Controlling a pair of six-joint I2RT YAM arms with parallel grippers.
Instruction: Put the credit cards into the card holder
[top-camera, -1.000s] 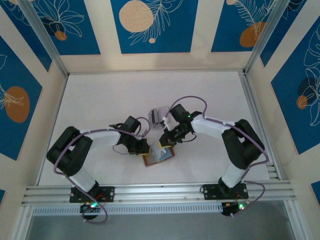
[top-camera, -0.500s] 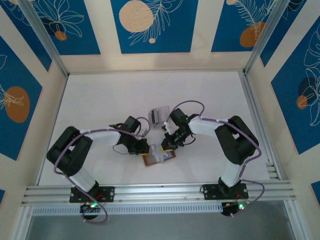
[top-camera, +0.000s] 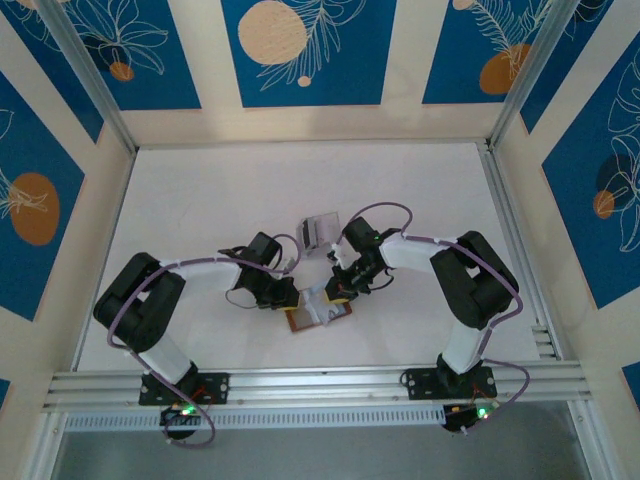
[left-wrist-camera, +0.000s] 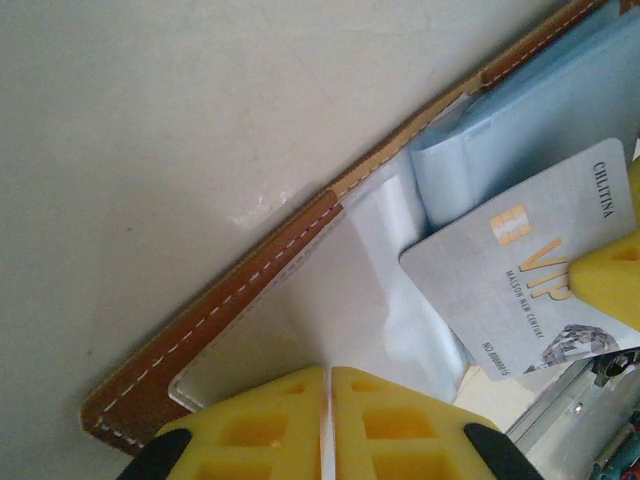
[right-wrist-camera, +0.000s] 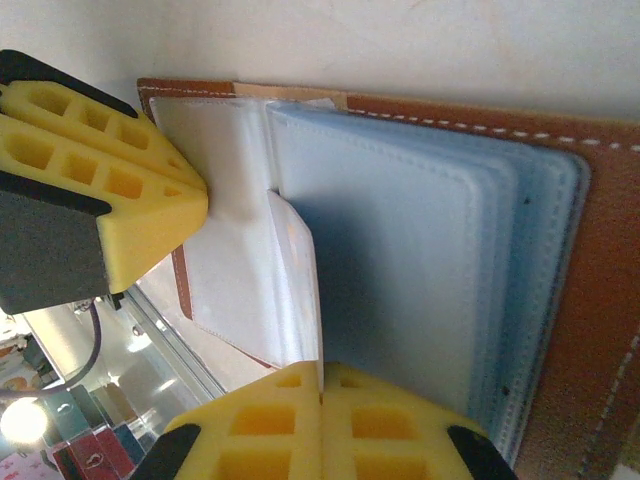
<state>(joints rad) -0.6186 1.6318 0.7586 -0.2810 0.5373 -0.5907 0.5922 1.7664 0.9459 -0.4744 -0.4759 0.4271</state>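
Observation:
The card holder (top-camera: 322, 316) lies open on the table between both arms, brown leather (left-wrist-camera: 250, 275) with bluish-grey inner pockets (right-wrist-camera: 400, 250). My right gripper (right-wrist-camera: 322, 372) is shut on the edge of a grey credit card (left-wrist-camera: 520, 270) printed VIP, holding it slanted over the clear pocket beside the blue pockets. In the right wrist view the card (right-wrist-camera: 305, 290) stands nearly edge-on. My left gripper (left-wrist-camera: 328, 372) is slightly open, its yellow tips resting on the holder's clear pocket (left-wrist-camera: 330, 290) near the left edge. In the top view the left gripper (top-camera: 292, 298) and right gripper (top-camera: 336, 296) flank the holder.
A clear slotted stand (top-camera: 318, 232) stands just behind the holder, close to the right arm's wrist. The table's metal rail (top-camera: 320, 385) runs along the near edge. White table surface (top-camera: 250, 190) stretches open behind and to both sides.
The right gripper has come down and slightly to the right with the card, onto the open holder. The left arm and the holder have stayed put.

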